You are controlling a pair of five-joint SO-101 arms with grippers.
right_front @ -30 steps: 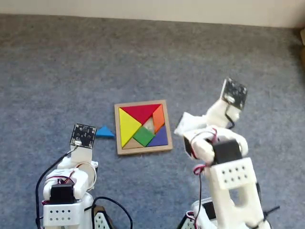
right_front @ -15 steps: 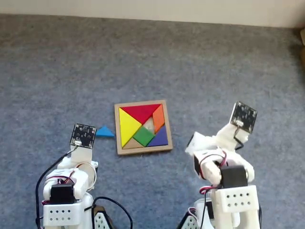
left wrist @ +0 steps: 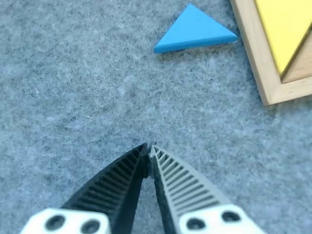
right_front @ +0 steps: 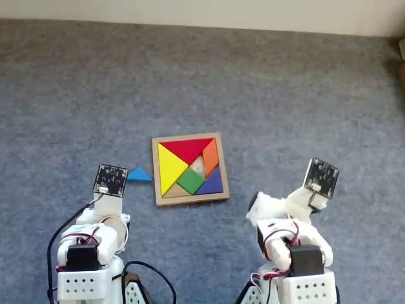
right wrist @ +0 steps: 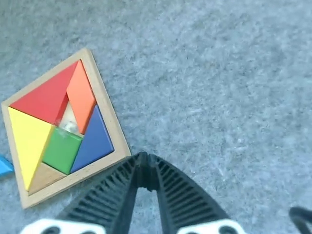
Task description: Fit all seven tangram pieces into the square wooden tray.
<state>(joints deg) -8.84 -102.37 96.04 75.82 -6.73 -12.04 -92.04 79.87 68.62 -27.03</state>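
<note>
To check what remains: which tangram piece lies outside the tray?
The light blue triangle, on the carpet beside the wooden tray; the rest sit inside it.

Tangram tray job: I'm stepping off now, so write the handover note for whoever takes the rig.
Left end effector: shut, empty, over the carpet near the light blue triangle.
Right end effector: shut, empty, over carpet beside the tray.
Done: red triangle, yellow triangle, orange piece, green square, dark blue triangle, wood-coloured triangle seated in the tray.
To do: light blue triangle lies on the carpet outside the tray; the pale centre gap is bare.
</note>
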